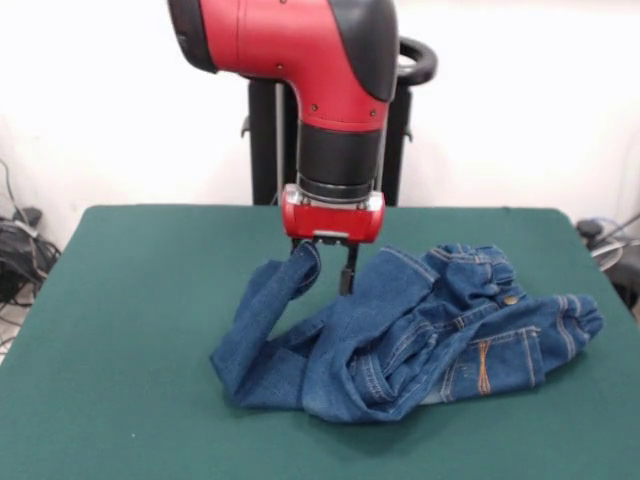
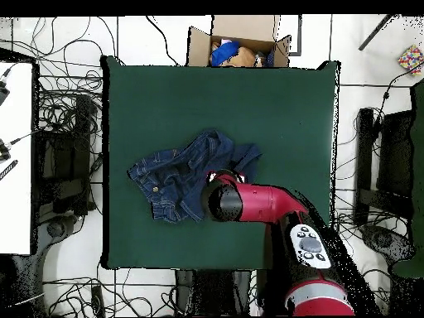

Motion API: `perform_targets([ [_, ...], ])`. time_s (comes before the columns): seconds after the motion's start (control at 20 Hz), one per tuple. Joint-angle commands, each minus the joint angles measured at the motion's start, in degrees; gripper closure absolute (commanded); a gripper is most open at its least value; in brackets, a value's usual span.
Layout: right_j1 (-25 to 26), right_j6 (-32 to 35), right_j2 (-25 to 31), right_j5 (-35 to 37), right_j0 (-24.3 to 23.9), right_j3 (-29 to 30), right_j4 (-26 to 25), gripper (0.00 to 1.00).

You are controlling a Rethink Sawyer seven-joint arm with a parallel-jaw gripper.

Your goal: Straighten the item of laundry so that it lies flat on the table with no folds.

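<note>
The gripper (image 1: 326, 268) is open at a fold of the jeans (image 1: 420, 330), its fingers spread apart; one finger is hanging bare beside the cloth, the other is wrapped by it. That fold is standing up as a small peak right under the gripper, with one leg draping down from it to the tabletop (image 1: 120, 300). The rest of the jeans is lying bunched below and to one side of the gripper, the gathered waistband farthest from it. Seen from above, the arm is covering part of the heap.

The denim is looking soft but fairly thick: it is holding creases and stacking in stiff ridges, not flowing out. It is probably light enough to lift easily, though layers are likely dragging on each other and on the felt-like top. Nothing here is fragile or slippery. Hems and the waistband seem the better holds, being thick seamed edges; a pinch in mid-cloth is likely lifting several layers together.
</note>
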Motion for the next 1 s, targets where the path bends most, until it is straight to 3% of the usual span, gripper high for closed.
perform_targets([
  [0.05, 0.33, -4.10, 7.99, 6.41, -1.78, -4.71, -3.27, 0.00],
  [0.45, -0.91, -9.23, 11.15, 11.47, -7.05, -8.11, -6.02, 0.00],
  [1.0, -2.05, -21.15, 18.55, 27.08, -14.06, -20.06, -8.49, 0.00],
])
